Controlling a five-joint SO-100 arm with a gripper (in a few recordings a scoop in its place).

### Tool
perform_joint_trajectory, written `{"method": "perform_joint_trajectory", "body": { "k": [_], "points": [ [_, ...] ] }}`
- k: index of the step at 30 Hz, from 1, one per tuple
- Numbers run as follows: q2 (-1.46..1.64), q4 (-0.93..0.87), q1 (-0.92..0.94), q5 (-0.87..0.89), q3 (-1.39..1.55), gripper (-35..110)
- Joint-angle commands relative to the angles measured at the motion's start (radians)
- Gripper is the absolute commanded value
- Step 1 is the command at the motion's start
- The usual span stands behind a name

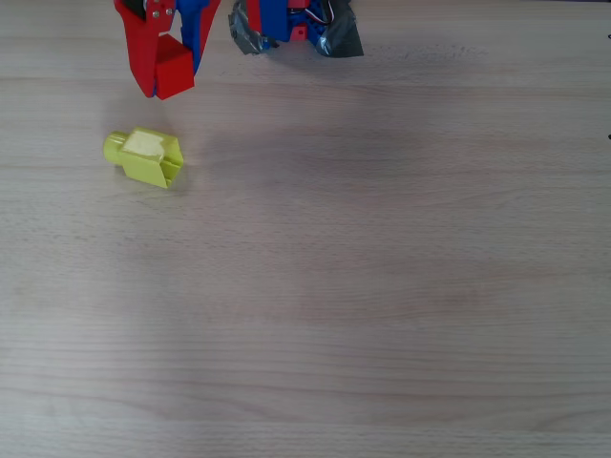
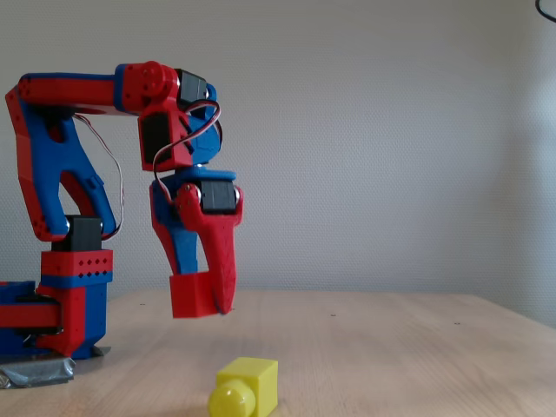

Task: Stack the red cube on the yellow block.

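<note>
A pale wooden table [image 1: 382, 286] with fine horizontal grain fills the overhead view, and in the fixed view it runs across the bottom of the frame as a light tabletop. Crumpled grey tape [image 1: 339, 38] lies on the wood at the top centre of the overhead view; in the fixed view a strip of it [image 2: 39, 372] sits at the lower left. A plain off-white wall [image 2: 391, 130] takes up the background of the fixed view.

A pale wooden table [image 1: 382, 286] carries the scene. On it lies the yellow block [image 1: 145, 156], far left in the overhead view, stub pointing left. The arm's base [image 2: 52, 321] stands at the far edge, seemingly fixed with grey tape [image 1: 339, 38].
</note>
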State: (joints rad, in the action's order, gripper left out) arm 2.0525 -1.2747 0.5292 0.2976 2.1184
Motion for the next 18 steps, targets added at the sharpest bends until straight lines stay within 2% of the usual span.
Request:
{"method": "perform_joint_trajectory", "body": {
  "k": [1,18],
  "points": [
    [-0.032,0.046,-0.014,0.017,-0.044,10],
    [-0.206,0.127,-0.005,-0.034,-0.201,11]
  ]
}}
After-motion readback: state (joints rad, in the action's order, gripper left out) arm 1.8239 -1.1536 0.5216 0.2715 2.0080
